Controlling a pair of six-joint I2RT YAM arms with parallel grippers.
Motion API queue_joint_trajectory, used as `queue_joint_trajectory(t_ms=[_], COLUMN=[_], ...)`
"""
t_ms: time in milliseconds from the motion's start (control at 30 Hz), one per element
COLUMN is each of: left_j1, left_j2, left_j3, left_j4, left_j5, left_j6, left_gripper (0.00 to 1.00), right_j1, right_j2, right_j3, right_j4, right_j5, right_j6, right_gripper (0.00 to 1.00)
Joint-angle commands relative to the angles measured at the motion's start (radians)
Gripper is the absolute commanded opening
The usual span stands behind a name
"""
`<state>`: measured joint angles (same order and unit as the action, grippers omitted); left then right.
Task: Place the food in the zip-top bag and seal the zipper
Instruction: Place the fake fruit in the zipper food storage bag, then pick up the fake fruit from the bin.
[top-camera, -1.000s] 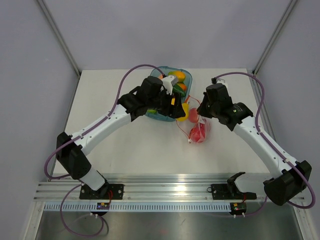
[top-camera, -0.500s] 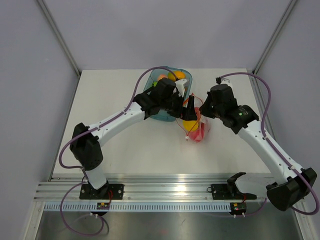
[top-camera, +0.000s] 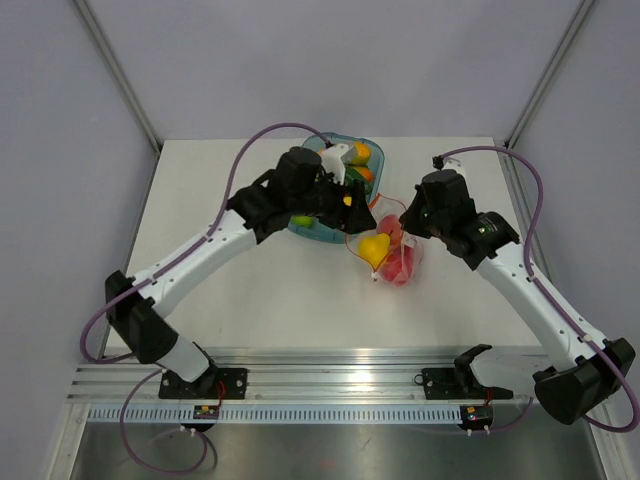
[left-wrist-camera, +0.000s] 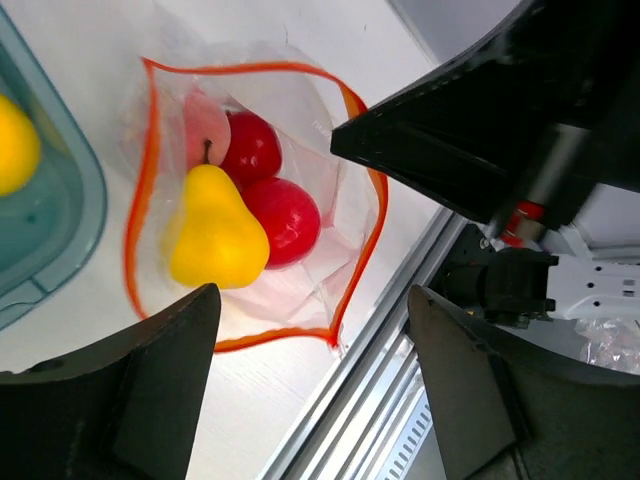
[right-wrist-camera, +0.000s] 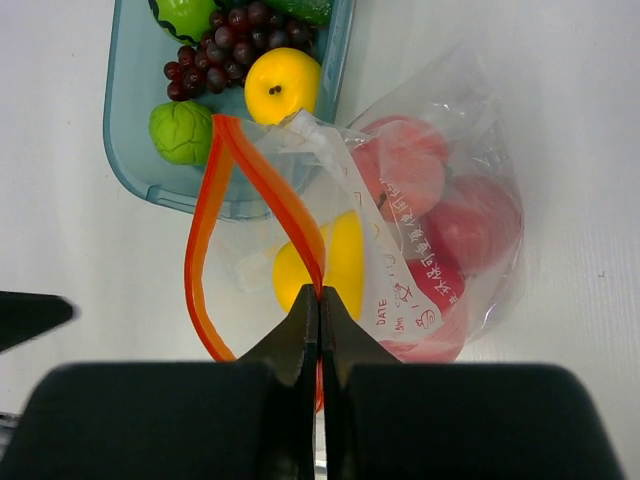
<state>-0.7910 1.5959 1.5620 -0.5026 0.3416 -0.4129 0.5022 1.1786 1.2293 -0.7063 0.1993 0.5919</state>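
The clear zip-top bag (top-camera: 400, 262) lies on the table right of the tray, its mouth held open. Inside lie a yellow pear-shaped fruit (left-wrist-camera: 212, 235), two red apples (left-wrist-camera: 285, 215) and a pinkish peach (left-wrist-camera: 200, 125). My right gripper (right-wrist-camera: 320, 292) is shut on the red-orange zipper (right-wrist-camera: 250, 165) and holds that edge up; it also shows in the top view (top-camera: 405, 222). My left gripper (left-wrist-camera: 312, 330) is open and empty above the bag's mouth, between tray and bag in the top view (top-camera: 352, 205).
The translucent blue tray (right-wrist-camera: 125, 120) stands just behind the bag. It holds a purple grape bunch (right-wrist-camera: 215, 50), a yellow round fruit (right-wrist-camera: 280, 85), a green lime (right-wrist-camera: 180, 130) and orange-green mangoes (top-camera: 358, 155). The aluminium rail (top-camera: 340, 365) runs along the near edge.
My left gripper carried the yellow fruit from the tray side over the bag's mouth and let it go. The fruit now lies in the bag, and the gripper has drawn back toward the tray.
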Motion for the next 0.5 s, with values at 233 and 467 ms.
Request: queue_joint_trajectory(t_ms=[233, 467], left_j1=[0.205, 0.208], left_j2=[-0.107, 0.194], left_j3=[-0.067, 0.13], left_j4=[-0.029, -0.181], left_j5=[-0.293, -0.532], left_j6=[0.089, 0.183], left_gripper=[0.76, 0.8], right_j1=[-0.001, -0.001], right_j2=[-0.034, -0.031], right_j3=[0.002, 0.007], right_j4=[0.002, 0.004], right_j5=[0.026, 0.011], right_j6=[-0.001, -0.007], right_gripper=[0.0, 0.0])
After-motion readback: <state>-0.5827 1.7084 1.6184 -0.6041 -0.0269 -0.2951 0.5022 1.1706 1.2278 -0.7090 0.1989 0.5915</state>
